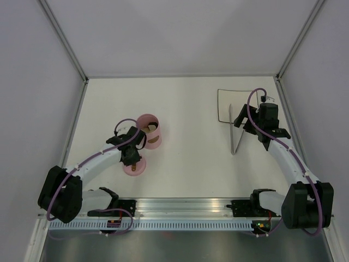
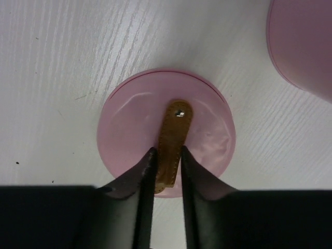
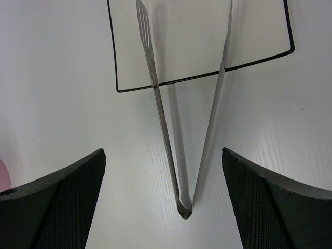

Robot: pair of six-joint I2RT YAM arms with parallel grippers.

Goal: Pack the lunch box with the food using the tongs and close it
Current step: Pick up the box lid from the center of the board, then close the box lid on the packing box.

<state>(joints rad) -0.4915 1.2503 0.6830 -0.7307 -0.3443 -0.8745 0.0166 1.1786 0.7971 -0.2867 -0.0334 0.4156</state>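
The pink lid (image 2: 135, 127) lies flat on the table just in front of the pink lunch box (image 1: 148, 132). My left gripper (image 2: 167, 151) is shut on the lid's brown bar handle (image 2: 174, 129), one finger pressed to each side. In the overhead view my left gripper (image 1: 132, 155) is right over the lid (image 1: 133, 168). The pot stands open, and a beige piece of food (image 1: 149, 129) shows inside. The silvery tongs (image 3: 179, 129) lie on the table, their tips over the plate. My right gripper (image 3: 163, 151) hangs open above the middle of the tongs without touching them.
A square white plate with a dark edge (image 1: 224, 109) sits at the back right under the tongs' tips (image 1: 235, 112). White walls enclose the table on three sides. The arms' rail runs along the near edge (image 1: 180, 207).
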